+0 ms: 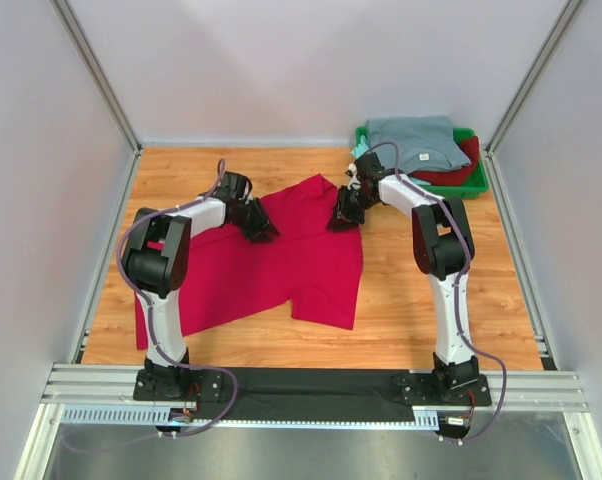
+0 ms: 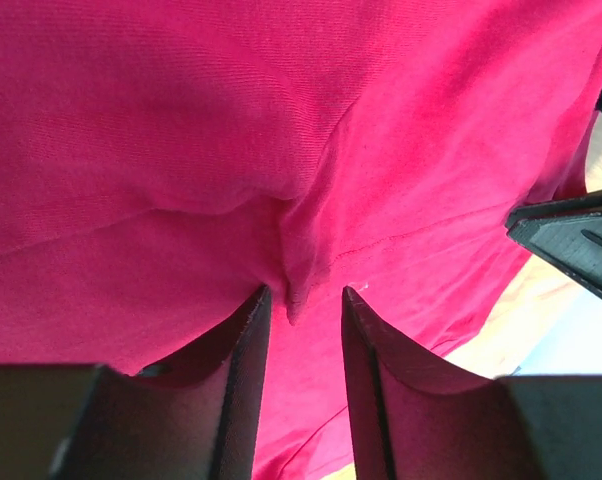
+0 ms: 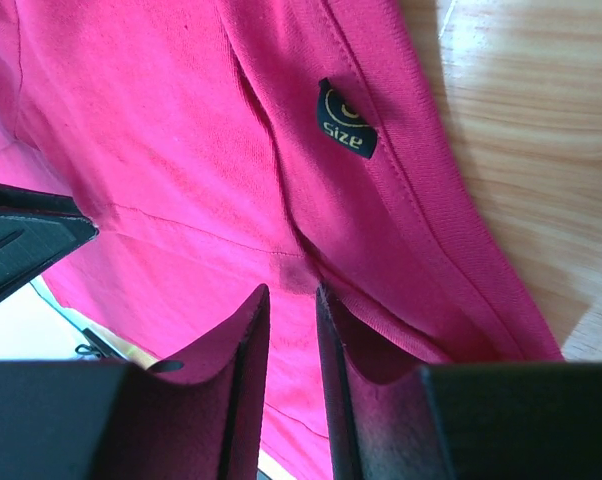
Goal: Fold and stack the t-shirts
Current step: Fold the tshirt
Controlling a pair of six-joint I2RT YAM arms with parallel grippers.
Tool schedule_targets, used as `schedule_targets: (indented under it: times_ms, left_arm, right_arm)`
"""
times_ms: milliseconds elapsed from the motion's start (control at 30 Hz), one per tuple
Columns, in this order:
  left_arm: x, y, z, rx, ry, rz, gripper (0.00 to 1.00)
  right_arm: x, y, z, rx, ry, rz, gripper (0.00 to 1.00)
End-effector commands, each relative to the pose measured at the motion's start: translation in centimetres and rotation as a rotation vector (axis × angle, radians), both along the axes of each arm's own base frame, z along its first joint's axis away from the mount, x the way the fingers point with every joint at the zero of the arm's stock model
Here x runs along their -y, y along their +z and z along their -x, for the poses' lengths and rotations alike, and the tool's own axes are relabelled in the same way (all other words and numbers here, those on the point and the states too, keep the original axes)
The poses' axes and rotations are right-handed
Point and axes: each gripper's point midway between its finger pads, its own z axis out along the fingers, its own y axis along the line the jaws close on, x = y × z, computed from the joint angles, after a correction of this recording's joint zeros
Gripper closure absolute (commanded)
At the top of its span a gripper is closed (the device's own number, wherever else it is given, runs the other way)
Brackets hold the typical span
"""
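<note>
While they reach fwd w/ bent elbows, the left hand [image 1: 264, 232] and right hand [image 1: 343, 218] tilt down onto the far part of the crimson t-shirt [image 1: 281, 265], spread on the desk [image 1: 421, 300]. Each is narrow, part open over a cloth fold.

Crimson t-shirt [image 1: 281, 262] spread rumpled centrally, grey-blue t-shirt [image 1: 416, 140] atop dark-red t-shirt [image 1: 459, 172] far right

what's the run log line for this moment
task: fold and stack | left gripper: closing on red t-shirt | right gripper: part open at same shirt near size tag | other t-shirts: in green tray
</note>
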Motion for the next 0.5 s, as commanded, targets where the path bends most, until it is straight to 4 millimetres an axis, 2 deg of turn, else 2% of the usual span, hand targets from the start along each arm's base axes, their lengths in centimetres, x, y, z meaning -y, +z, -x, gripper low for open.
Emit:
schedule_targets:
  times_ms: [0, 267, 467]
  left_arm:
    - [0.5, 0.5, -0.8, 0.009, 0.006, 0.004, 0.59]
    - [0.8, 1.3, -1.0, 0.017, -0.003, 0.011, 0.61]
    - [1.3, 1.5, -1.2, 0.019, -0.007, 0.025, 0.61]
  right_arm:
    - [1.2, -0.9, -0.8, 0.0, -0.019, 0.036, 0.72]
    - [2.3, -0.8, -1.2, 0.012, -0.023, 0.066, 0.72]
    - [2.0, -0.8, -1.3, 0.005, -0.023, 0.05, 0.71]
